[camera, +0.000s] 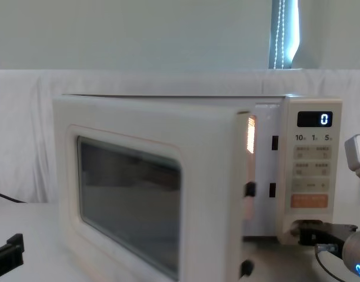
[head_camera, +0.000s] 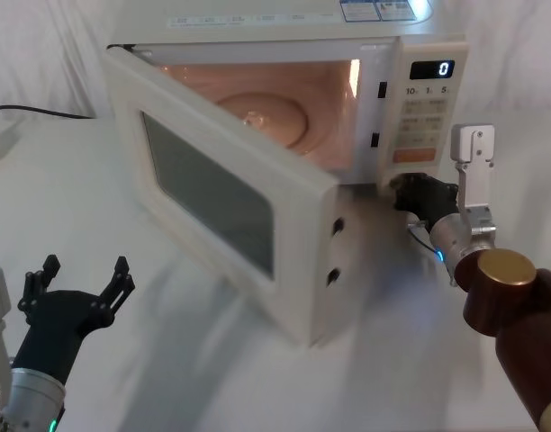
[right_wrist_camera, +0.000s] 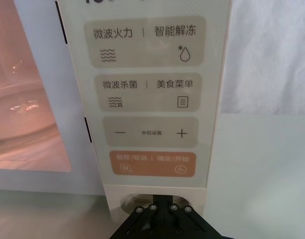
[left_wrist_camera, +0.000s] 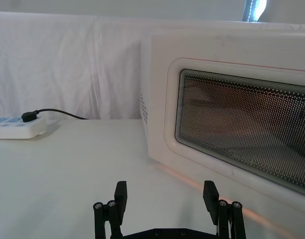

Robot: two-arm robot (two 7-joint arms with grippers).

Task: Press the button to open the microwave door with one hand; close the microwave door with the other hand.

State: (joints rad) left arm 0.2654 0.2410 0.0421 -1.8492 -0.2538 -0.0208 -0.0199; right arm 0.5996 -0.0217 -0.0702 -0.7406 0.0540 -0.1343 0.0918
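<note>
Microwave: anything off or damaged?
No damage or spills. The microwave door stands swung open with the cavity lit, as expected mid-task. The right gripper is at the button recess under the orange key; the left gripper waits open.

Cream boxy microwave [head_camera: 420, 54], pink-lit inside; cream microwave door [head_camera: 217, 193] with dark dotted-mesh window; orange key [right_wrist_camera: 153, 164] below beige keys; black display, white "0".

Room light is soft and even, a touch washed out on the white cloth. A warm orange lamp glows inside the microwave [head_camera: 284, 99], with a bright vertical glare strip on its cavity wall. The swung-out microwave door [head_camera: 230, 193] smears with motion blur along its lower edge, casting a faint grey shadow on the table [head_camera: 167, 360].
</note>
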